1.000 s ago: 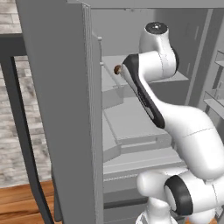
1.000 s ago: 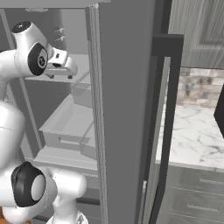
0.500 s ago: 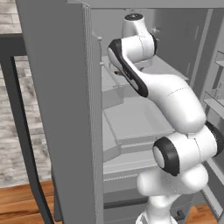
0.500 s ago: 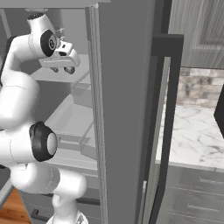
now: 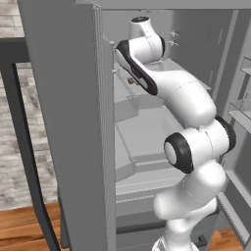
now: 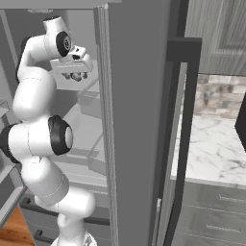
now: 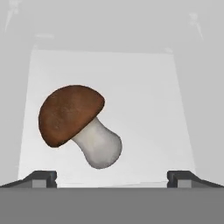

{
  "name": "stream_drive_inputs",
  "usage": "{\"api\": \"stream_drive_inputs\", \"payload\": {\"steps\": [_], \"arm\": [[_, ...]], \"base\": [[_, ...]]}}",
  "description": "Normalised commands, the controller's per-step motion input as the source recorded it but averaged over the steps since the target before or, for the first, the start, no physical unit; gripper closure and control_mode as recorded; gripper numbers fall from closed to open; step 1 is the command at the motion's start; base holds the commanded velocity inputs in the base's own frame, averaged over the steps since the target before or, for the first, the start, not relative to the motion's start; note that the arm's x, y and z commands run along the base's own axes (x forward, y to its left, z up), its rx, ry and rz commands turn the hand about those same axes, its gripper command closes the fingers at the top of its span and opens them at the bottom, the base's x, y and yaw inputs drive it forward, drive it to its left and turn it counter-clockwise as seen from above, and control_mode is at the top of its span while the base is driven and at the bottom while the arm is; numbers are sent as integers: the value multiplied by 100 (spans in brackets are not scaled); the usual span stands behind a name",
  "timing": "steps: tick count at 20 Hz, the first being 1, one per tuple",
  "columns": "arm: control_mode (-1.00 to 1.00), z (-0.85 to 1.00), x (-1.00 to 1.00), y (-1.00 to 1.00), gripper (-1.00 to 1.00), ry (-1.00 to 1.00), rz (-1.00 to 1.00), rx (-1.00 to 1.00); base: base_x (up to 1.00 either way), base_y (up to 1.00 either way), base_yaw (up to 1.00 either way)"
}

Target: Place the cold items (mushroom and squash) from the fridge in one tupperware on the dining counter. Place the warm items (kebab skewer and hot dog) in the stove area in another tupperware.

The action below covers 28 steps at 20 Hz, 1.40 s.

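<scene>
The arm [image 5: 181,98] reaches up into the open fridge [image 5: 147,137], whose grey door [image 5: 63,122] stands wide at the left in the left base view, with a dark handle bar [image 5: 22,142] running down its outer side. In the right base view the gripper [image 6: 74,76] hangs over an upper shelf [image 6: 89,84] inside the fridge, pointing down. The hand view looks straight at that shelf [image 7: 144,87], a pale flat surface against the grey back wall, where the mushroom [image 7: 76,124] lies on its side: brown cap toward the upper left, white stalk toward the lower right. The two fingertips [image 7: 41,178] stand spread wide at the bottom corners of that view, apart from the mushroom and holding nothing. Below the shelf, grey drawers [image 5: 147,132] and bins fill the fridge body. Outside the fridge, the right base view shows a white marble counter [image 6: 211,149] with grey cabinet fronts [image 6: 211,216] under it and a stone-patterned wall [image 6: 218,96] behind. A wooden floor [image 5: 19,230] and a pale brick wall [image 5: 12,112] show at the left of the left base view.
</scene>
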Motion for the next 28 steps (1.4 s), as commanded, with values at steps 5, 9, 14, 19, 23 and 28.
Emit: {"api": "stream_drive_inputs", "payload": {"steps": [5, 9, 14, 19, 23, 28], "arm": [[-100, -30, 48, 6, -100, 0, 0, 0], [-100, -21, 55, 14, -100, 0, 0, 0], [-100, -18, 17, 14, 100, 0, 0, 0], [-100, -13, -15, 2, 100, -5, 0, 0], [-100, -6, -40, 0, 100, -20, 0, 0], [-100, -11, -47, -9, 100, -28, 0, 0]], "base": [[0, 0, 0], [0, 0, 0], [0, 0, 0], [0, 0, 0], [0, 0, 0], [0, 0, 0]]}}
